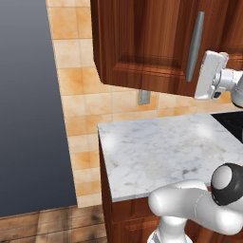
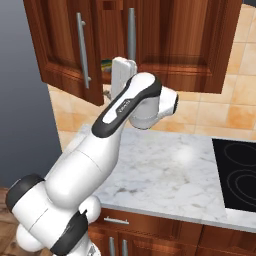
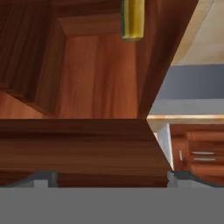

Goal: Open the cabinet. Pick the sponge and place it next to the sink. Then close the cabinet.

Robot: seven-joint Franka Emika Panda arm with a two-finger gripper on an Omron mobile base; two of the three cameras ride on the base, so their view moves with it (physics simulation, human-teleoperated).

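**kitchenbot_fan:** Yellow-and-green sponge (image 3: 132, 19) sits inside the cabinet (image 2: 165, 40), left door swung out. Gripper (image 3: 107, 177) hovers at the opening, jaws spread wide, holding nothing.

**panda_tinkerer:** Looks light and squishy to me, not slippery or fragile. I'd pinch it across the long flat sides, mid-body, and expect the foam to give a little.
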